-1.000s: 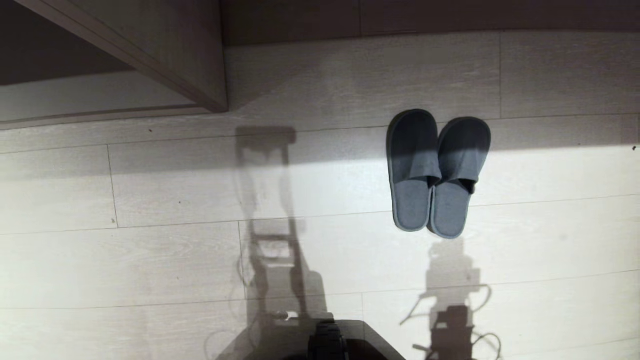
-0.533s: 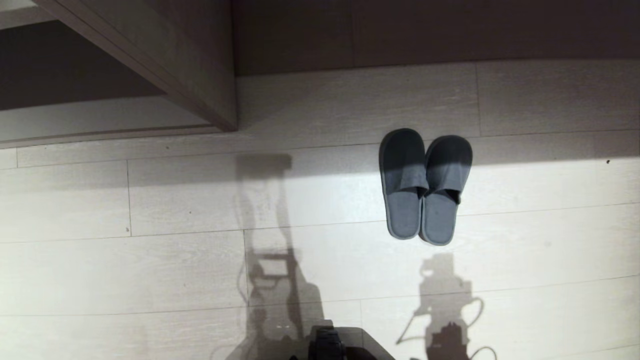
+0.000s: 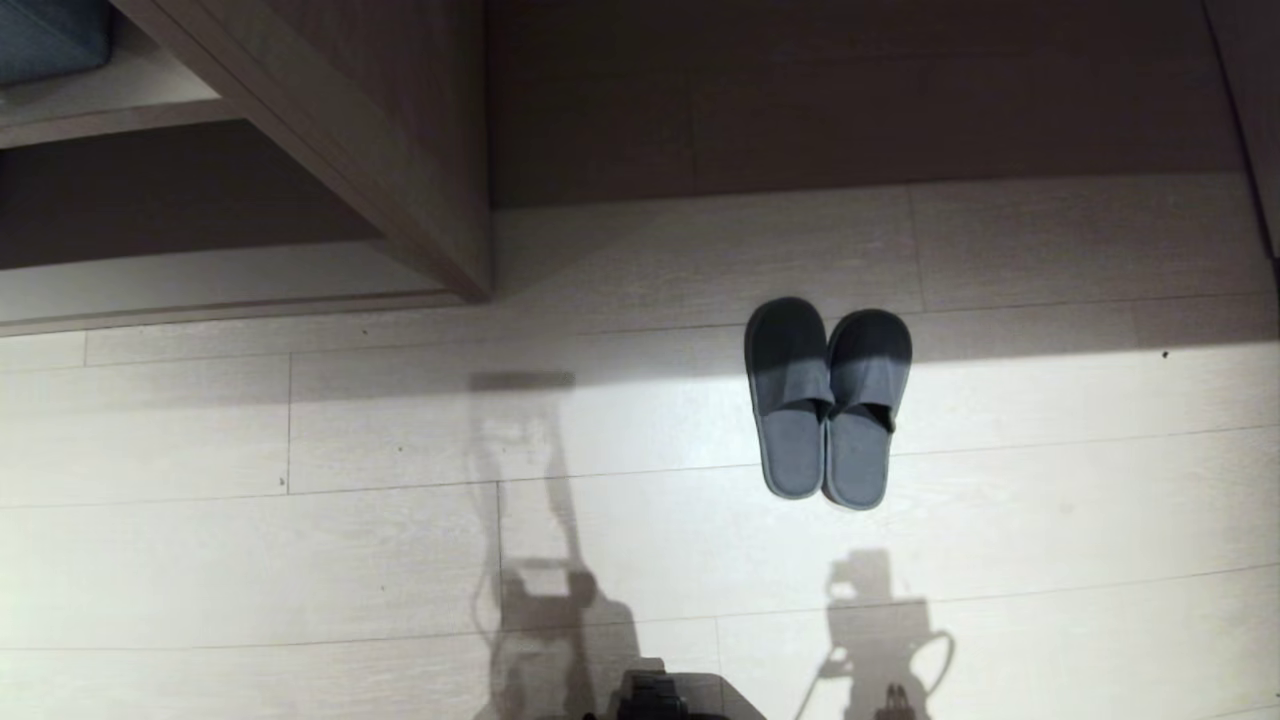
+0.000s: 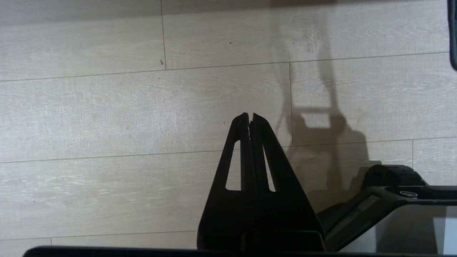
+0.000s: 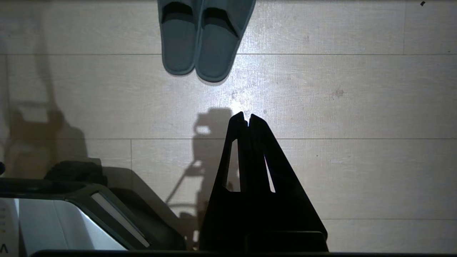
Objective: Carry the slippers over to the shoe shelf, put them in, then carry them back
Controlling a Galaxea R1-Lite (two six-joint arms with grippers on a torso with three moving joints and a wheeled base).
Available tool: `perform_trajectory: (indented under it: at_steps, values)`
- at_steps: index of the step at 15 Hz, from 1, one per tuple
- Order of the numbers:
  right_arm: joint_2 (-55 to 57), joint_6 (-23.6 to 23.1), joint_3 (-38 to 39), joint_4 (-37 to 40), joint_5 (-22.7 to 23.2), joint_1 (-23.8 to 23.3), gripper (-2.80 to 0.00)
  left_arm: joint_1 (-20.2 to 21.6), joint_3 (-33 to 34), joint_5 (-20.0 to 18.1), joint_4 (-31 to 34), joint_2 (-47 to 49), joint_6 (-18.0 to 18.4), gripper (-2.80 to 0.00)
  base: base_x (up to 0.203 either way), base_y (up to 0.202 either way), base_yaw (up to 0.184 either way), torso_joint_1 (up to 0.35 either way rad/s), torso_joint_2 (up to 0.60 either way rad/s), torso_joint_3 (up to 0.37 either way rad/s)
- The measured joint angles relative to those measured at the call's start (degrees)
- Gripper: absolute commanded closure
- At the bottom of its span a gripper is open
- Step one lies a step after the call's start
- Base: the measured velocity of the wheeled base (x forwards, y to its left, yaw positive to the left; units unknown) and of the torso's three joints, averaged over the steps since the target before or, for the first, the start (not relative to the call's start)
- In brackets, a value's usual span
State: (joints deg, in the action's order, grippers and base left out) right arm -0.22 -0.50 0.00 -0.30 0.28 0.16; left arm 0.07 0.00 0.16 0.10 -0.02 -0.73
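Note:
The slippers (image 3: 828, 400), a dark grey pair, lie side by side on the pale plank floor, right of centre, toes toward the wall unit. They also show in the right wrist view as the slippers (image 5: 203, 39), ahead of my right gripper (image 5: 246, 117), which is shut and empty above bare floor. My left gripper (image 4: 250, 116) is likewise shut and empty over bare planks, with just the edge of a slipper in its view. The shoe shelf (image 3: 200, 290) is the low cubby at the far left, with a pale base board; nothing shows inside it. Neither gripper appears in the head view.
A slanted taupe divider panel (image 3: 400, 150) separates the cubby from a dark floor-level recess (image 3: 850, 100) behind the slippers. A blue cushion (image 3: 45, 40) sits on the bench above the cubby. My dark base (image 3: 655, 695) shows at the bottom edge, with arm shadows on the floor.
The whole head picture has shifted downward and things look smaller, so the camera has moved; more of the wall unit and the blue cushion now show. The slippers have not moved on the floor.

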Motion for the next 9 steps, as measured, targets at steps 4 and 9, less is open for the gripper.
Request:
perform_trajectory:
  at_steps: [4, 9]
  values:
    - [0.0, 0.0, 0.0, 0.0, 0.0, 0.0, 0.00, 0.0, 0.0, -0.1, 0.0, 0.0, 0.1, 0.00, 0.000, 0.000, 0.000, 0.000, 0.00, 0.200]
    - [0.1, 0.3, 0.0, 0.1, 0.0, 0.0, 0.00, 0.0, 0.0, -0.1, 0.0, 0.0, 0.0, 0.00, 0.000, 0.000, 0.000, 0.000, 0.00, 0.203]
